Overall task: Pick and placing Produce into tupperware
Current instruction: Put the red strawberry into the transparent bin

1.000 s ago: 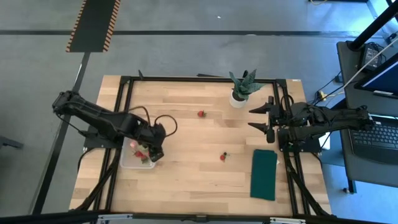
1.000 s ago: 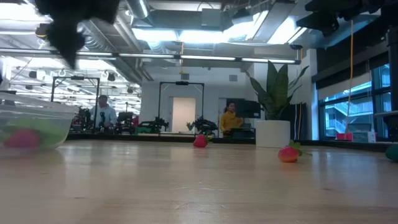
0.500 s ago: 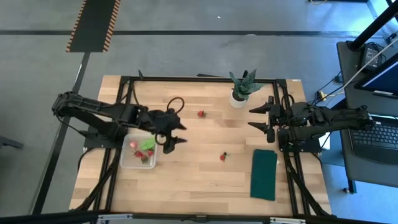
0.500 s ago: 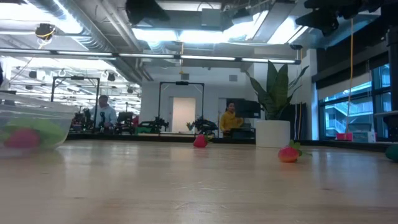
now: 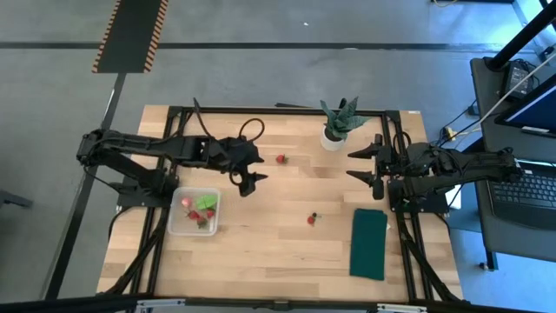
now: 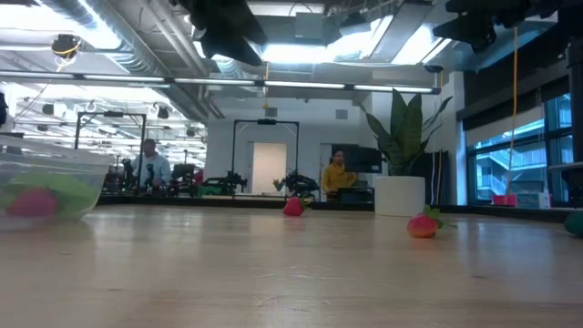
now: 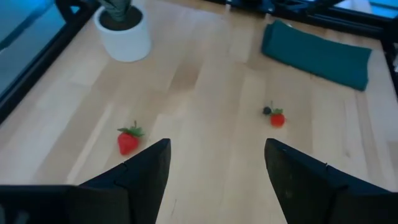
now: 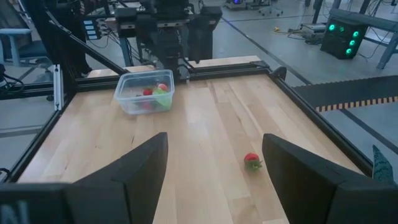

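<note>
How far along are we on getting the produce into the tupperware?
Partly done. The tupperware already holds a few red pieces and the light green leafy piece. Nothing is in hand: the left gripper is open above the table near the strawberry by the plant, and the right gripper waits open at the right edge. That strawberry and the mid-table one remain.

produce [image 5: 201,209] in tupperware [image 5: 176,228], strawberries [image 5: 281,159] right

Honestly nothing readable anywhere here - no labels, brand names, numbers or signs on the table, the arms or the room behind.
</note>
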You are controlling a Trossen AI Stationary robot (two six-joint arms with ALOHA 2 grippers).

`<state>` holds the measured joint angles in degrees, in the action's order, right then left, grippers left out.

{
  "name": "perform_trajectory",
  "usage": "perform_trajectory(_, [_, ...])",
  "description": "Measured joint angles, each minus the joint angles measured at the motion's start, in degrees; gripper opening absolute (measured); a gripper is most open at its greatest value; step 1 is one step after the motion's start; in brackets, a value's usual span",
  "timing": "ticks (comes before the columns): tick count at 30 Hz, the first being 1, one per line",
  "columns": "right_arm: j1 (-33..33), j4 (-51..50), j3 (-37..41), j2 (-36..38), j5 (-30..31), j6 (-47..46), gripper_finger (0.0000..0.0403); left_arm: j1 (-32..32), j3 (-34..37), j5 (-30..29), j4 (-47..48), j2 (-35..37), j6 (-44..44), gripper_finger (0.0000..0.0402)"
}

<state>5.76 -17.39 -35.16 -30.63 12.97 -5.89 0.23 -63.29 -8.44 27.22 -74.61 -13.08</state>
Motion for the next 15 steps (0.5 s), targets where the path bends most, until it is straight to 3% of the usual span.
perform_trajectory(15, [0.0,-0.1,0.0,0.0,0.0,0.3,0.0264,0.2,0.0,0.4,-1.3,0.0,0.2,0.0256])
